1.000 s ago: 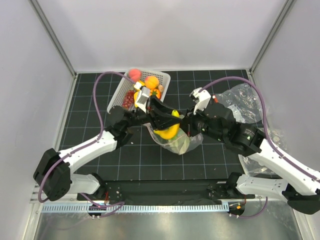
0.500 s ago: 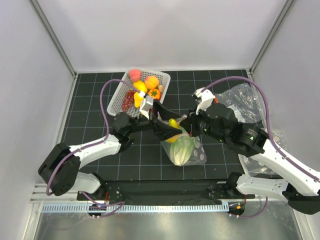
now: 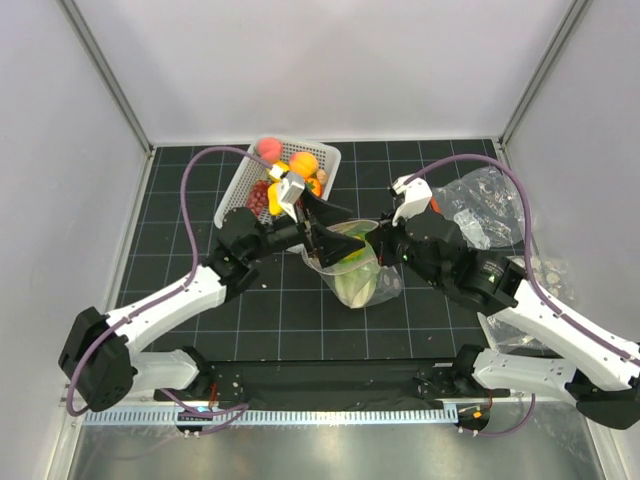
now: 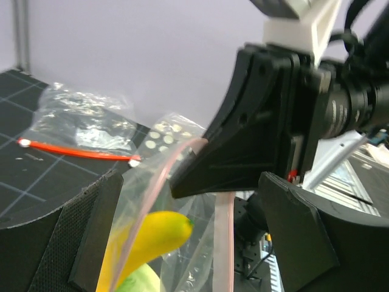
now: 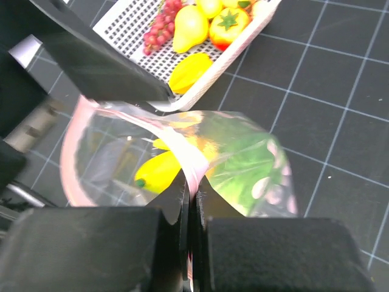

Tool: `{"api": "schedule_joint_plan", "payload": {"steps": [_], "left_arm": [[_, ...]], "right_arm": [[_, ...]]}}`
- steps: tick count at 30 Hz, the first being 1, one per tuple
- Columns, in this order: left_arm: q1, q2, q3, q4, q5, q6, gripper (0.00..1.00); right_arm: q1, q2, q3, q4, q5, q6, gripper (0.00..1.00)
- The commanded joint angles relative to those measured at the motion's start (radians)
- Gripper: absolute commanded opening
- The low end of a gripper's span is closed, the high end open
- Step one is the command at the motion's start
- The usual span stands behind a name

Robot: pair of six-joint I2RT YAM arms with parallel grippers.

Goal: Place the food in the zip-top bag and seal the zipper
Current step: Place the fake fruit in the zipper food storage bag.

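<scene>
Right now the zip-top bag [image 3: 386,286] is being held mouth-up at mid-bench [image 3: 170,220], just in front of the white basket [image 3: 238,188]. The banana [image 5: 158,171] and cabbage [image 5: 243,161] are lying inside.

The right fingers [image 5: 164,243] are pinching the pink zipper [image 5: 188,155] tight at the near rim. The left fingers [image 4: 91,231] are spread apart, gripping nothing, w/ the bag's rim running btwn them.

Grapes [image 5: 161,24], a yellow pc [image 5: 189,27] and an orange-red fruit [image 5: 230,23] are lying in the basket. An undotted bag [image 4: 79,121] w/ a red strip is lying off to the right.
</scene>
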Motion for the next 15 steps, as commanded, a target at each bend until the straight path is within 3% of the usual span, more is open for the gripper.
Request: {"api": "schedule_joint_plan", "payload": {"steps": [1, 5, 9, 15], "left_arm": [[-0.001, -0.051, 0.122, -0.223, -0.102, 0.073, 1.00], [-0.001, -0.080, 0.243, -0.525, -0.257, 0.158, 1.00], [0.013, -0.071, 0.348, -0.734, -0.651, 0.175, 1.00], [0.140, 0.039, 0.496, -0.915, -0.686, 0.115, 1.00]], "right_arm": [[0.006, -0.052, -0.014, 0.115, 0.082, -0.027, 0.01], [0.004, -0.074, -0.059, 0.166, 0.107, -0.046, 0.01], [0.004, -0.102, -0.149, 0.281, 0.203, -0.074, 0.01], [0.004, -0.108, -0.125, 0.243, 0.418, -0.106, 0.01]]}}
